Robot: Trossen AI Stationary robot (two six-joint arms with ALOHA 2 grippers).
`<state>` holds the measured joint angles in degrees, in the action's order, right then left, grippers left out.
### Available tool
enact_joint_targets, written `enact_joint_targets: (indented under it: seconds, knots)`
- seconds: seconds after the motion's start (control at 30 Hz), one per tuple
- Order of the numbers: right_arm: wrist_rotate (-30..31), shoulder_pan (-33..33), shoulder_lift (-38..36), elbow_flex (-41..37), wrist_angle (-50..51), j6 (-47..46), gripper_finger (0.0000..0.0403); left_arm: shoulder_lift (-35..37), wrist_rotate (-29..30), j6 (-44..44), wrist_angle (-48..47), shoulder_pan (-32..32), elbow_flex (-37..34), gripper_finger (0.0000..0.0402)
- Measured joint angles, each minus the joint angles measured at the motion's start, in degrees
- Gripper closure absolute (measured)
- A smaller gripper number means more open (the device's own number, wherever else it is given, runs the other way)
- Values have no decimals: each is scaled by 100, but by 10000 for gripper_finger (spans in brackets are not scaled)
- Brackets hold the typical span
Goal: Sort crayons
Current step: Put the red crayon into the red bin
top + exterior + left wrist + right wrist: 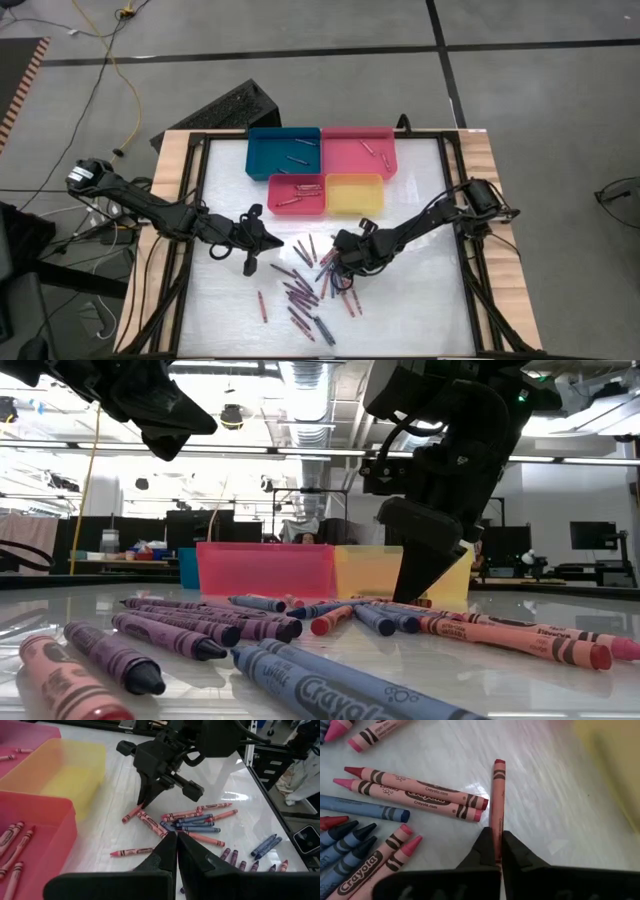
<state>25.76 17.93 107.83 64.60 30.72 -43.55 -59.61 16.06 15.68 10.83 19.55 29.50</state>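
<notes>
One red crayon (498,800) lies on the table beside the pile, pinched at its end by the right gripper (498,845). Such a thin end grip may slip when lifted. Left gripper (177,851) hovers closed, empty.

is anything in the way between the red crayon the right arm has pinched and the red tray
Nothing visible. The right gripper is shut on the red crayon, and bare table lies between it and the red tray. The other crayons lie off to the side.
</notes>
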Motion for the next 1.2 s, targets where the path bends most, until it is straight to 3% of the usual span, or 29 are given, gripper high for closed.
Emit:
enact_joint_targets:
  seconds: [0.37, 0.7, 1.2]
  knots:
    - [-10, 0, -140, -12, 30, 32, 399, 0, 4, 0, -72, 0, 0, 401]
    - [226, -162, -957, -34, -29, 590, 400, 0, 78, 2, -120, 0, 0, 401]
    - [296, -1154, -1189, -28, -2318, 2665, 402, 0, 84, 2, -109, 0, 0, 401]
